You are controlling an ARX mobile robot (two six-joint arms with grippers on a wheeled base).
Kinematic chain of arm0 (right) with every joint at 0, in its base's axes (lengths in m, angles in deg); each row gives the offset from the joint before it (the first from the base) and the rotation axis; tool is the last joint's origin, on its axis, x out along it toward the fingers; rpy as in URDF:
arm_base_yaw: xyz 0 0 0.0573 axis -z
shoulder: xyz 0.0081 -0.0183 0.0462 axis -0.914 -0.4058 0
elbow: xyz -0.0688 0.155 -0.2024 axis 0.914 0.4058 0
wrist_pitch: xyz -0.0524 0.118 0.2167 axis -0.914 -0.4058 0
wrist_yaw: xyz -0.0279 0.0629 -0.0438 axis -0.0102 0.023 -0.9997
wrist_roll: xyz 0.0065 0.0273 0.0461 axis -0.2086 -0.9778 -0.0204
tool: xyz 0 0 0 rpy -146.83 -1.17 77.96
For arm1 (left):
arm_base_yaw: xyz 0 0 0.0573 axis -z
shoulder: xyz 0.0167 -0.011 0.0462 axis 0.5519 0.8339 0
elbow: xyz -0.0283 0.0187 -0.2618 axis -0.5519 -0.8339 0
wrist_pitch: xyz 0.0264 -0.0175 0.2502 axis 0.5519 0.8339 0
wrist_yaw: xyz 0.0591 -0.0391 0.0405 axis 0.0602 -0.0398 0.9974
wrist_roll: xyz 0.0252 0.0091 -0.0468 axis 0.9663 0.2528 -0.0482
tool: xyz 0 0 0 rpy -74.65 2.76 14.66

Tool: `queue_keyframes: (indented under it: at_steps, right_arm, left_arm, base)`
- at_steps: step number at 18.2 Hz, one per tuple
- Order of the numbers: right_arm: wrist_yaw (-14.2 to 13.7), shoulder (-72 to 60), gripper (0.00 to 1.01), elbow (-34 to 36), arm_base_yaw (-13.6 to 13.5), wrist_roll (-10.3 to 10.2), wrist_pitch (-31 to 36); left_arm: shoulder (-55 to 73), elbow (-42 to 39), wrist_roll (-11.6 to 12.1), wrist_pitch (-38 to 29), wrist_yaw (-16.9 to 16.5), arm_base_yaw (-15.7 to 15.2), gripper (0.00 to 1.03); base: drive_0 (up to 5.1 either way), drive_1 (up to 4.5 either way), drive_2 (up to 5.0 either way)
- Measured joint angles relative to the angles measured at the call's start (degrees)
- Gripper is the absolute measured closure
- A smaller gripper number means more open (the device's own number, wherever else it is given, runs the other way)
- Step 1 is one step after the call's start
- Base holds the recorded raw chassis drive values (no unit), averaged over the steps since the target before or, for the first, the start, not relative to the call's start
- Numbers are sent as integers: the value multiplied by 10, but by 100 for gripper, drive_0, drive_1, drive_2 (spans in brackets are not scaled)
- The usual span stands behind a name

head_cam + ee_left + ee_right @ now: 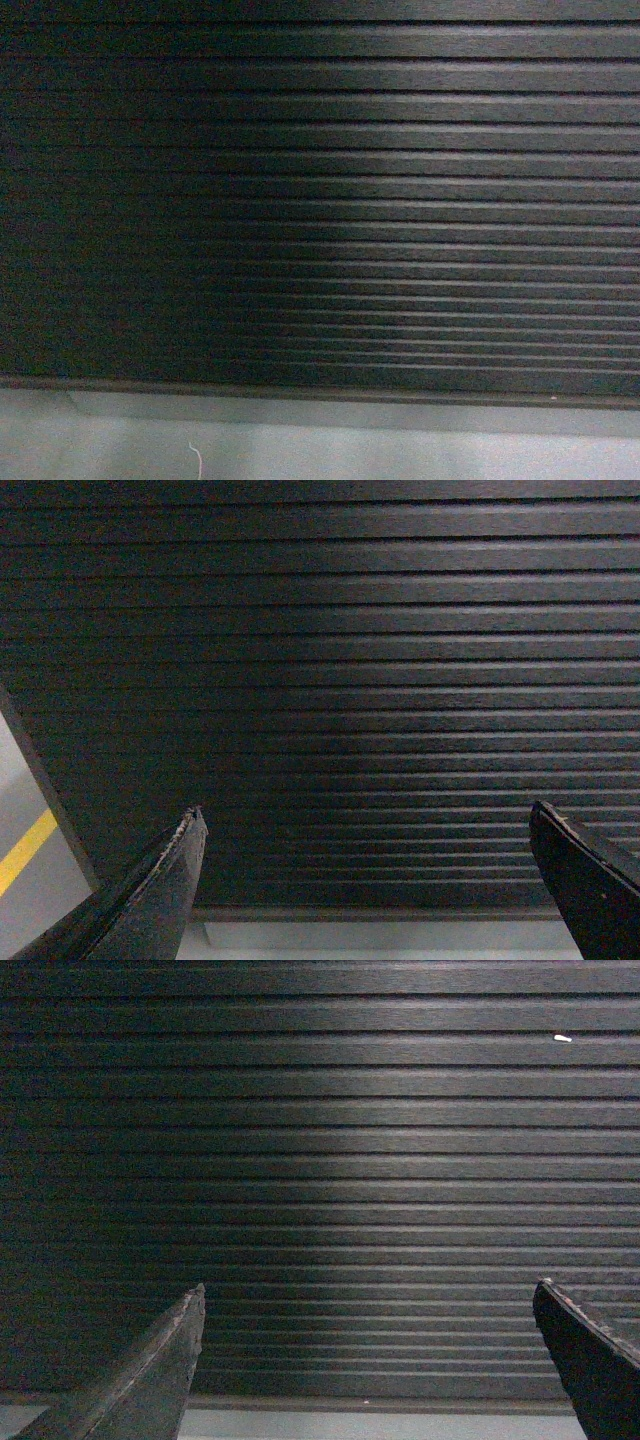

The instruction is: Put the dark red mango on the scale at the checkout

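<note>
Closest in, the left tool: spread wide open, holding nothing. Two dark fingers at the bottom corners of its view, with only empty air between. Same story for the right tool: wide open, nothing held, dark fingers far apart.

Just past both tools, straight ahead: the dark front of the worktop, all long flat slats running side to side. Fills nearly every view. Both tools pointing flat at this wall, low down, side by side and about level.

Under the slats, below the tools: a grey plinth, then a strip of pale floor. Off to the left of the left tool, a yellow line on the floor. High and to the right of the right tool, a tiny white speck on one slat.

No dark red mango anywhere in sight. No scale either. Not in either tool, not on the floor, not in front. No view of the flat top of the worktop at all, only its front.

So, a guess: the scale probably up above both tools, on the top of the worktop and past the front edge. Mango somewhere out of view, so no telling its long way or its side. No telling the nearer arm either. Most likely first: lifting or turning for a look, since nothing here to grab yet.
</note>
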Motion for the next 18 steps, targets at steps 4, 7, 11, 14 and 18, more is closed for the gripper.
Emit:
queue_keyframes:
  at_steps: [4, 7, 11, 14, 18]
  right_arm:
    - [0, 0, 3, 0, 0, 0, 0]
    - [0, 0, 3, 0, 0, 0, 0]
    - [0, 0, 3, 0, 0, 0, 0]
    - [0, 0, 3, 0, 0, 0, -1]
    - [0, 0, 3, 0, 0, 0, -1]
  left_arm:
    - [0, 0, 0, 0, 0, 0, 5]
    - [0, 0, 0, -1, 0, 0, 5]
    - [0, 0, 0, 0, 0, 0, 5]
    - [0, 0, 0, 1, 0, 0, 5]
    - [0, 0, 0, 0, 1, 0, 5]
  base:
    - [-3, 192, -199]
    - [0, 0, 0]
    - [0, 0, 0]
    - [0, 0, 0]
    - [0, 0, 0]
